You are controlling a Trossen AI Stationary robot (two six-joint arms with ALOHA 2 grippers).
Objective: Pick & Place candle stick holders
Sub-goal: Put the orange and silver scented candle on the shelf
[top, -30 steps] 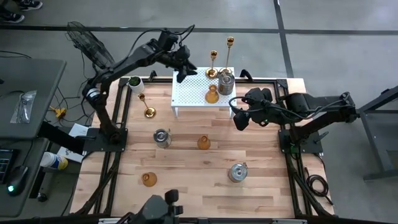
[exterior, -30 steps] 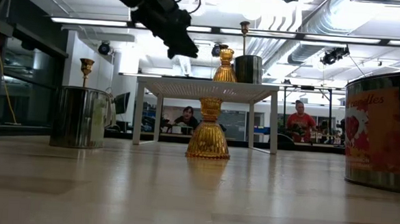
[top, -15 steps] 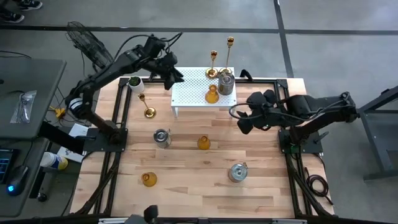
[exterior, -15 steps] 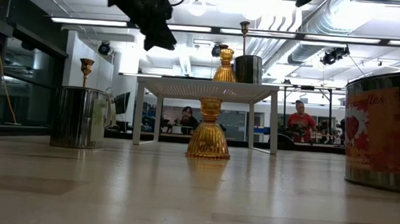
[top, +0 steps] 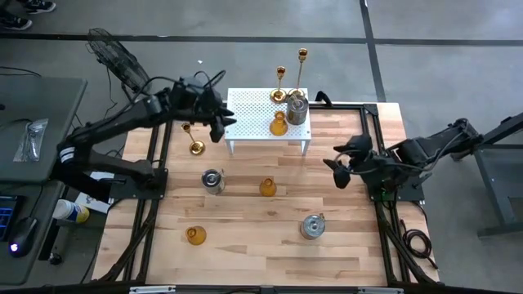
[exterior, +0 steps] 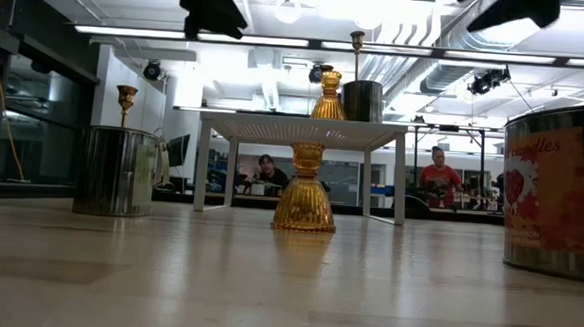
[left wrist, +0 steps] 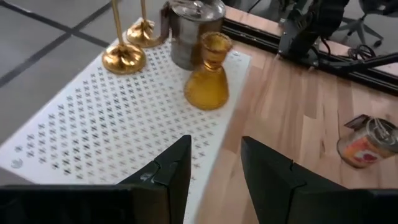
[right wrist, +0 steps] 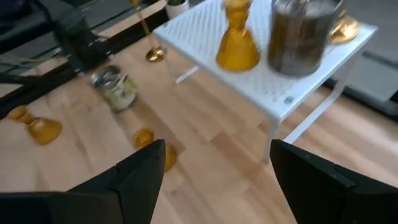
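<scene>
a: where do we stand with the holders? the rack (top: 260,114) at the table's (top: 245,245) far edge carries two tall brass sticks (top: 280,84) at its far edge, one silver cup (top: 297,109) and one amber glass (top: 279,123) toward its right end.

b: and on the table we see a brass stick (top: 194,140) near the left edge, a silver cup (top: 212,180), an amber glass (top: 267,187) mid-table, another silver cup (top: 311,226) and another amber glass (top: 195,235) nearer the front edge.

a: the silver cups look heaviest and slick; we'd grip across the rim. glass is fragile, so we take the narrow neck. the brass sticks are top-heavy; we'd take the stem.

b: our left gripper (left wrist: 214,171) hangs over the rack's left end, jaws narrowly parted, empty. the right gripper (right wrist: 214,171) hovers by the table's right edge, jaws wide, empty.

a: smooth wood planks underneath; an open hall with people sitting far behind.
</scene>
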